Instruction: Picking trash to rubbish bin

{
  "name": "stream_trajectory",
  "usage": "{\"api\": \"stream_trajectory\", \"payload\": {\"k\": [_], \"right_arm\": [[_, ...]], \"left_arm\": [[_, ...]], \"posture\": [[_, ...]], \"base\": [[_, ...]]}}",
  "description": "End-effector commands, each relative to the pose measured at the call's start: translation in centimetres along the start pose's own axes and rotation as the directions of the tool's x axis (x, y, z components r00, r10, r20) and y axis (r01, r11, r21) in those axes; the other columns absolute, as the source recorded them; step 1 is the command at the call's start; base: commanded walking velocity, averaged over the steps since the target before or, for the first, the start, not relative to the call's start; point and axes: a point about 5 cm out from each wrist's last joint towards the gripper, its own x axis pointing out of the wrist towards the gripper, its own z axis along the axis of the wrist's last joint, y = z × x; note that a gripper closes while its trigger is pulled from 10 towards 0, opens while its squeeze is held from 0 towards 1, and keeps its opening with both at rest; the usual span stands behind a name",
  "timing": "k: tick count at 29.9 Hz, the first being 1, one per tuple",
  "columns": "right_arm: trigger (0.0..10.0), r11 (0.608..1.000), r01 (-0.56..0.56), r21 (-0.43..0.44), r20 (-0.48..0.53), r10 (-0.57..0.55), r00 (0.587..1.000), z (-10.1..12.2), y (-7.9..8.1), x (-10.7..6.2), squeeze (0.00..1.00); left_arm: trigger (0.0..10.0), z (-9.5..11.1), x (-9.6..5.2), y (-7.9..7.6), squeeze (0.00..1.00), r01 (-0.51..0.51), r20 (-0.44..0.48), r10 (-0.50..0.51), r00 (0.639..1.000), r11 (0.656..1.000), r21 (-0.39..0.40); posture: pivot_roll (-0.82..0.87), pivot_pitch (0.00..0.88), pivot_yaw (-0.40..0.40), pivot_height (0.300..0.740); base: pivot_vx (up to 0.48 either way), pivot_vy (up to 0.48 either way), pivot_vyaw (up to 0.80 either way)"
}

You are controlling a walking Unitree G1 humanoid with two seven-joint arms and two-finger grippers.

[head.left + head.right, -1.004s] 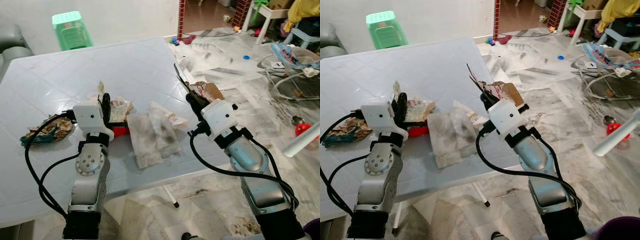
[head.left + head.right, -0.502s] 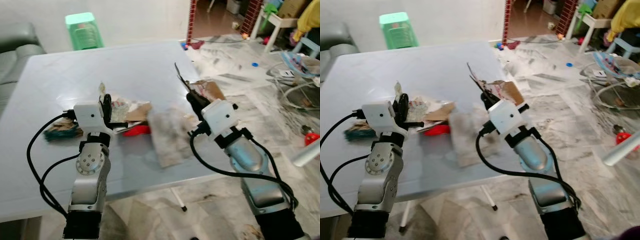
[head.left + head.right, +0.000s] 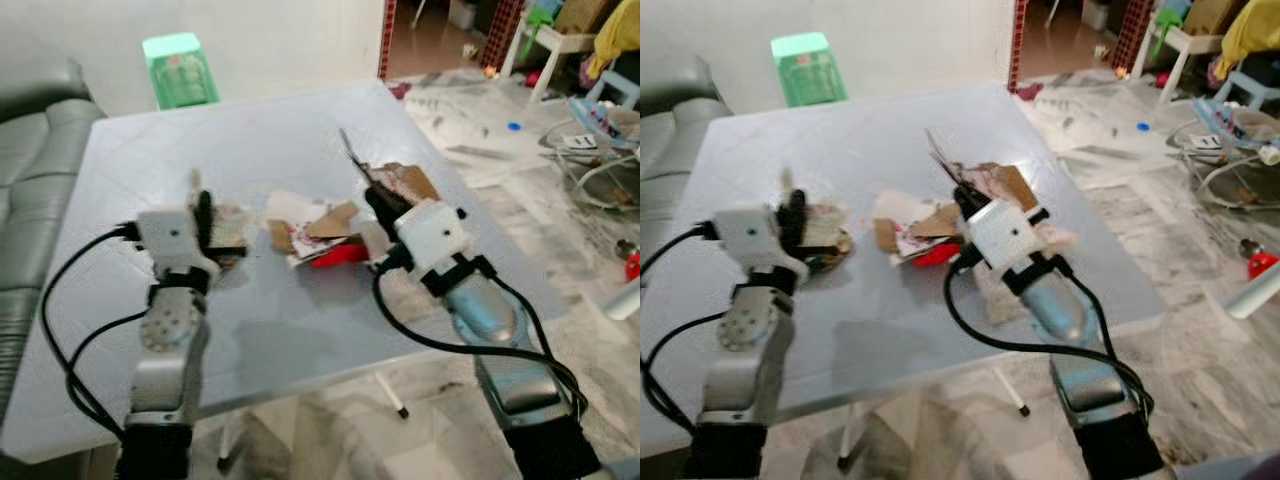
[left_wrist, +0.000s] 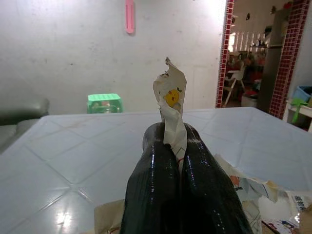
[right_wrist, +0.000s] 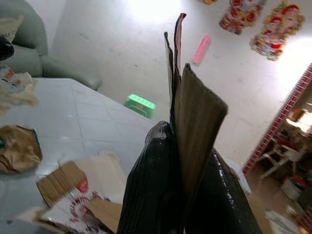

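Over table [image 3: 280,330] — left gripper [image 4: 171,141] pinches paper scrap [image 4: 171,105], right gripper [image 5: 183,131] clamps cardboard [image 5: 195,122].

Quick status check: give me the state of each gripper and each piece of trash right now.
left gripper: shut on paper scrap, held upright.
right gripper: shut on cardboard piece.
trash pile: lying loose on the table, not gripped.

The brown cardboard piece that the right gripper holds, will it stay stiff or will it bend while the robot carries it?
The cardboard piece stands straight up above the right gripper without drooping, so it probably stays fairly stiff. It looks thin and torn at the edge, so likely light. The fingers pinch it only at the bottom, so it may swing or slip when walking.
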Motion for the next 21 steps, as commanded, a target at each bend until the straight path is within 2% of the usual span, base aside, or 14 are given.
{"api": "stream_trajectory", "payload": {"k": [1,21], "right_arm": [[10.0,1.000,0.021,-0.020,-0.017,-0.021,1.000,-0.18,-0.86,-0.24,0.00],[10.0,1.000,0.024,-0.018,-0.024,-0.024,0.999,-0.25,-0.90,-0.24,0.00]], "left_arm": [[0.2,0.20,0.14,-1.18,0.00,0.039,0.002,-0.039,0.999,0.999,-0.014],[0.0,0.30,0.17,-1.58,0.00,0.055,0.008,-0.055,0.998,0.998,-0.018]], "posture": [[-0.05,0.058,0.038,0.740],[-0.05,0.061,0.038,0.740]], "base": [[0.000,0.000,-0.80],[0.000,0.000,-0.80]]}}
